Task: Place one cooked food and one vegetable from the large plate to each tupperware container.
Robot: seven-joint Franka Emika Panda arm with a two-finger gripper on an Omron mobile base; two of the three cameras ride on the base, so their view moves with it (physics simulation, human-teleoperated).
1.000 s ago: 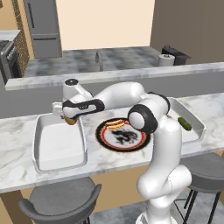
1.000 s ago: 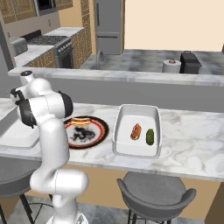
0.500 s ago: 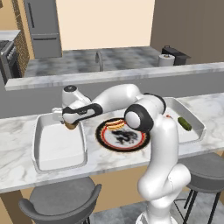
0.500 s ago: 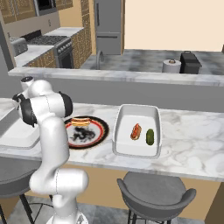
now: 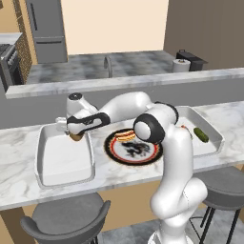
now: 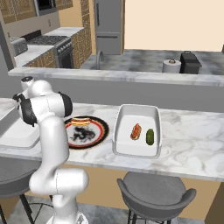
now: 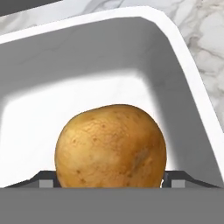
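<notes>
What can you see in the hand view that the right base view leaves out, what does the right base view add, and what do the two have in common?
Hand view: a brown potato held between the gripper's fingertips, just above the white floor of the left tupperware container.

Right base view: the large plate with a hot dog on it, and the right tupperware container holding a second hot dog and a green cucumber; also the stools and the kitchen behind.

Both: the marble counter and part of the left tupperware container.
</notes>
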